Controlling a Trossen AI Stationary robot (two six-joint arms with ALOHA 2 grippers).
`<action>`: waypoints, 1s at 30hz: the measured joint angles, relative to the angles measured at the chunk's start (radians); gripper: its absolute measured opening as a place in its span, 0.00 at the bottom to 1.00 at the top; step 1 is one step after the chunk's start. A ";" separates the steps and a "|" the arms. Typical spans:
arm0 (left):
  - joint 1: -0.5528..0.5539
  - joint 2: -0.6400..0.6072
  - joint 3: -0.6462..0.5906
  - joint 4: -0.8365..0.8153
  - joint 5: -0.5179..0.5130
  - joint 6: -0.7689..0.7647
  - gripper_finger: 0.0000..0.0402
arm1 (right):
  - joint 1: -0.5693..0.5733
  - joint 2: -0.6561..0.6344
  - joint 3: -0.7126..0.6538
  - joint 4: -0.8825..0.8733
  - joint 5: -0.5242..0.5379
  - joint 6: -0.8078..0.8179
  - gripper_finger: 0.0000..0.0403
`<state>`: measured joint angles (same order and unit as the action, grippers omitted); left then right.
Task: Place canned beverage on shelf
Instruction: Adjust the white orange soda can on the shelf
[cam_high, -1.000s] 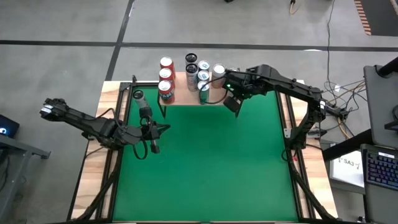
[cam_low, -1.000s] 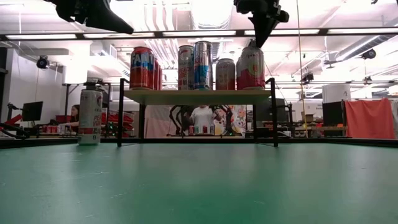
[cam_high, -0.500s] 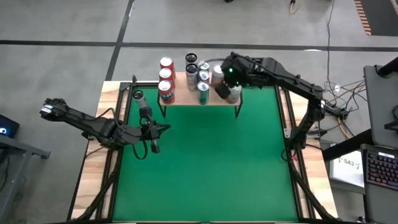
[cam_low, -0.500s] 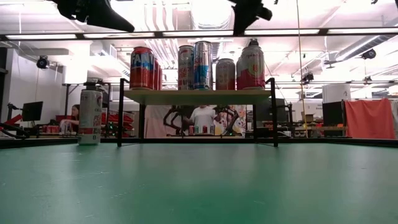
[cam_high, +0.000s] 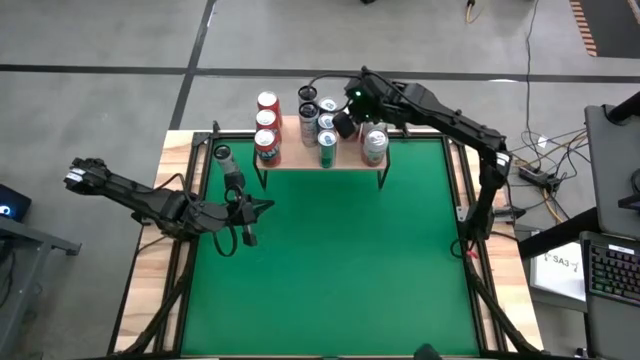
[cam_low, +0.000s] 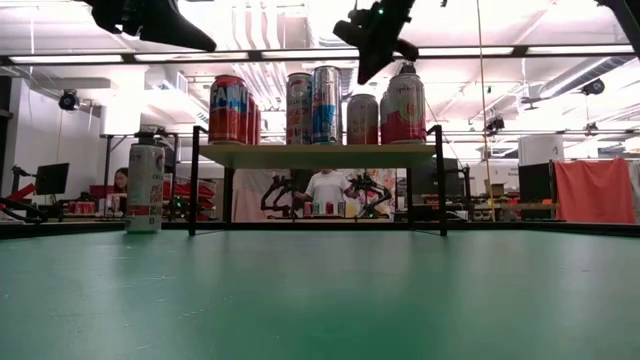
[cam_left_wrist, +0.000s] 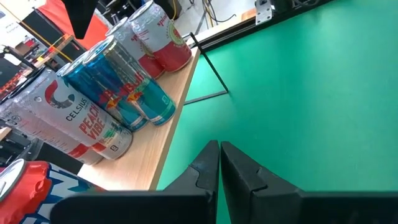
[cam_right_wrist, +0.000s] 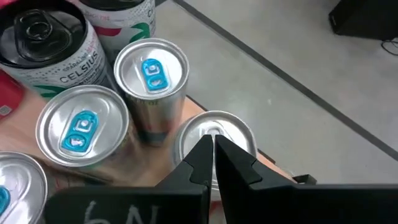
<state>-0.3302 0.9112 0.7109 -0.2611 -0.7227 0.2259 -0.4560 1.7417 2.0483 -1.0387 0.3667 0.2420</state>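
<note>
High view shows the right pincer (cam_high: 343, 124), fingers together and empty, over the cans crowded on the shelf (cam_high: 300, 159) at the table's (cam_high: 330, 260) far edge. One can (cam_high: 222, 154) stands upright on the green beside the shelf's left legs, near the left pincer (cam_high: 243, 212), also pressed together. That arm looks better placed; free wood lies between the red cans (cam_high: 266, 125) and the middle group.
</note>
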 joint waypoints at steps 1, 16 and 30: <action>0.000 0.000 0.000 0.000 0.000 0.000 0.00 | -0.001 0.004 0.000 0.002 0.000 0.000 0.02; 0.000 0.000 0.000 -0.001 0.000 0.000 0.00 | 0.000 0.058 0.000 0.005 -0.004 0.009 0.02; 0.000 0.000 0.000 -0.001 0.000 0.000 0.00 | 0.000 0.055 0.004 -0.006 -0.104 0.006 0.02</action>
<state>-0.3302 0.9112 0.7109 -0.2619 -0.7227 0.2256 -0.4561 1.7964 2.0525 -1.0452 0.2631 0.2479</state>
